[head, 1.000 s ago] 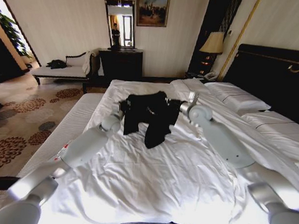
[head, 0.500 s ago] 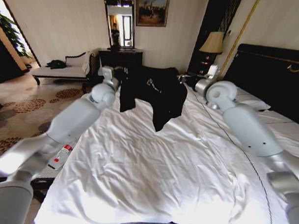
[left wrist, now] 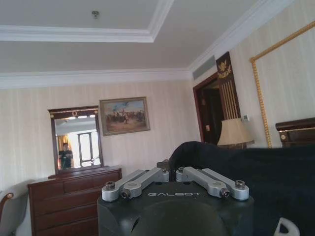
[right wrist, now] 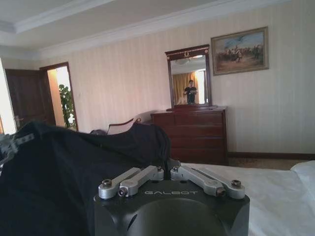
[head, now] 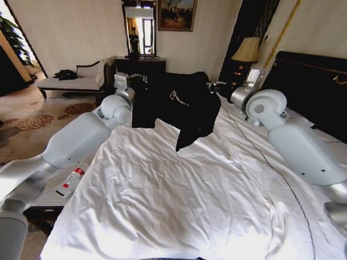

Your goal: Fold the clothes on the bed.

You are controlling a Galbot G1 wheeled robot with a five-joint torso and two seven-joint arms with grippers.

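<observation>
Both arms hold a black soft-fabric top (head: pixel 183 104) stretched above the white-sheeted double bed (head: pixel 182 204). The left gripper (head: pixel 132 82) and right gripper (head: pixel 216 87) each pinch a shoulder.

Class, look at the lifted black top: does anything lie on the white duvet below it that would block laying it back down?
Nothing visible does. The black top hangs between the left gripper and right gripper, both shut on it; the duvet beneath is bare.

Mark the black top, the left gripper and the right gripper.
black top (head: pixel 183 104): head view, on the chest panel hanging above the bed.
left gripper (head: pixel 133 81): head view, at its fingertips, shut on the top.
right gripper (head: pixel 216 87): head view, at its fingertips, shut on the top.
</observation>
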